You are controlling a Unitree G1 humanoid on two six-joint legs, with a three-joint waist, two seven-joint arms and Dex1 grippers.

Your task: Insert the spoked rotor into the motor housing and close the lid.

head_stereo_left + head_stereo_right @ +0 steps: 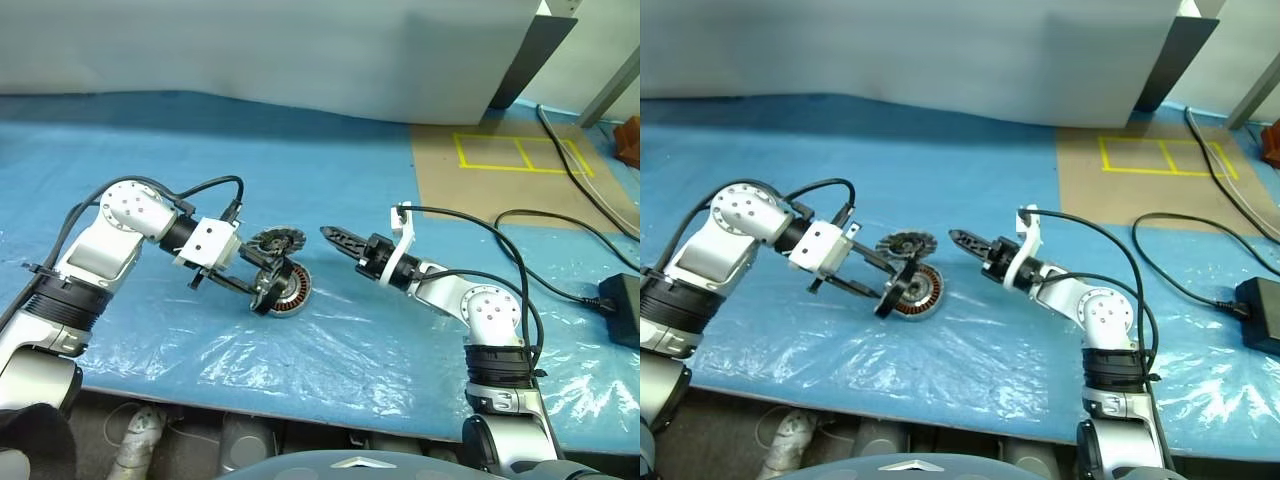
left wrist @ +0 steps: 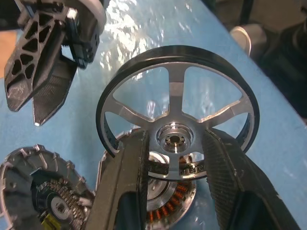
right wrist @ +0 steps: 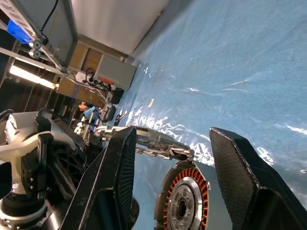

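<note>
One spoked rotor, one motor housing, one lid.

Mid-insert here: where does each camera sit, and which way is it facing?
Head eyes: on the head, looking forward and down at the blue table; both arms show.
Left wrist: along the left hand, whose fingers grip the spoked rotor over the motor housing; lid beside.
Right wrist: along the open right hand toward the motor housing; left arm beyond.
Shared: both wrist views show the housing's copper coils.
</note>
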